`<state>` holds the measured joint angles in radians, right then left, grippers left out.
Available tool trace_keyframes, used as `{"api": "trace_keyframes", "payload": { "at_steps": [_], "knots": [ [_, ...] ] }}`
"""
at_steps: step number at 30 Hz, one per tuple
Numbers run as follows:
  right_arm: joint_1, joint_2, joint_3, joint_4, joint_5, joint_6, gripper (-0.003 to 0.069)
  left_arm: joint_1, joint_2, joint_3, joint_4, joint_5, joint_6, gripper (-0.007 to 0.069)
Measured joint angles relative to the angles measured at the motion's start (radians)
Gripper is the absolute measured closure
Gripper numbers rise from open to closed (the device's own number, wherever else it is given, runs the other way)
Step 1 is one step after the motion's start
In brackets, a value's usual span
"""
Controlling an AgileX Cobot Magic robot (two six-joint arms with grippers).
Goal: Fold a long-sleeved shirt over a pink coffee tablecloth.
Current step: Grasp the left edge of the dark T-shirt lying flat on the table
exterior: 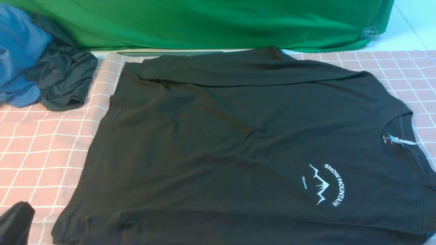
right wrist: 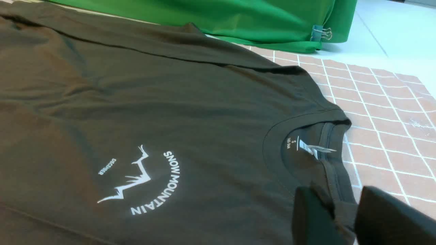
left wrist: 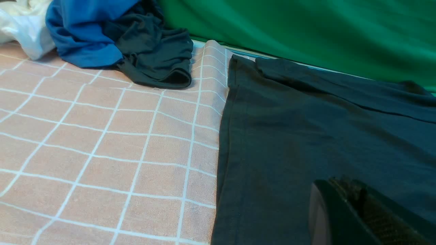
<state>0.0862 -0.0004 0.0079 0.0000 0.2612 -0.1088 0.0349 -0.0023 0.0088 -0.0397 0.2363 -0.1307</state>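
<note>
**Black shirt spread on the gridded cloth, right claw at its collar**

The pink coffee tablecloth (exterior: 44, 143), dusty pink with a thin white grid, covers the bench and lies mostly flat, with a low ridge just beside the shirt's hem. The long-sleeved shirt (exterior: 218, 143) lies face up across the middle of it, hem toward the robot's left and neck toward its right. Its far sleeve (exterior: 238, 71) is folded in along the far edge of the body. The white mountain print (exterior: 323, 183) and the neck label (exterior: 402, 140) face upward.

A plain green fabric (exterior: 204, 23) hangs as a backdrop along the far side, and a binder clip (exterior: 369, 32) is fastened at its right corner. Past that corner a pale bench top (right wrist: 391, 58) shows beyond the cloth's edge. At the far left a blue cloth (exterior: 17, 51) and a smaller dark garment (exterior: 64, 78) lie crumpled together on the tablecloth, well apart from the shirt's print. In the left wrist view, something white (left wrist: 20, 30) lies beside them.

The left claw (exterior: 15, 221) sits low at the near left corner with its jaws closed, and nothing is seen between them. The right claw (right wrist: 340, 217), visible only in its own wrist view, is part open at the shirt's neck band.
</note>
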Motion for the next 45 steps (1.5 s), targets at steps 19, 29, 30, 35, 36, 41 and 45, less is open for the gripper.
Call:
{"api": "trace_keyframes", "payload": {
  "at_steps": [19, 29, 30, 35, 36, 41, 45],
  "knots": [
    [0.000, 0.000, 0.000, 0.000, 0.000, 0.000, 0.0421, 0.000, 0.000, 0.000, 0.000, 0.000, 0.000, 0.0610],
    [0.000, 0.000, 0.000, 0.000, 0.000, 0.000, 0.0421, 0.000, 0.000, 0.000, -0.087, -0.102, -0.012, 0.0610],
    [0.000, 0.000, 0.000, 0.000, 0.000, 0.000, 0.0421, 0.000, 0.000, 0.000, -0.126, -0.122, -0.026, 0.0610],
    [0.000, 0.000, 0.000, 0.000, 0.000, 0.000, 0.0421, 0.000, 0.000, 0.000, -0.453, -0.276, -0.171, 0.0610],
    [0.000, 0.000, 0.000, 0.000, 0.000, 0.000, 0.0421, 0.000, 0.000, 0.000, -0.485, -0.294, -0.191, 0.0610],
    [0.000, 0.000, 0.000, 0.011, -0.012, 0.001, 0.0421, 0.000, 0.000, 0.000, -0.527, -0.472, -0.330, 0.0610],
    [0.001, 0.000, 0.000, 0.100, -0.122, 0.109, 0.0421, 0.000, -0.001, -0.015, -0.439, -0.679, -0.550, 0.0610]
  ]
}}
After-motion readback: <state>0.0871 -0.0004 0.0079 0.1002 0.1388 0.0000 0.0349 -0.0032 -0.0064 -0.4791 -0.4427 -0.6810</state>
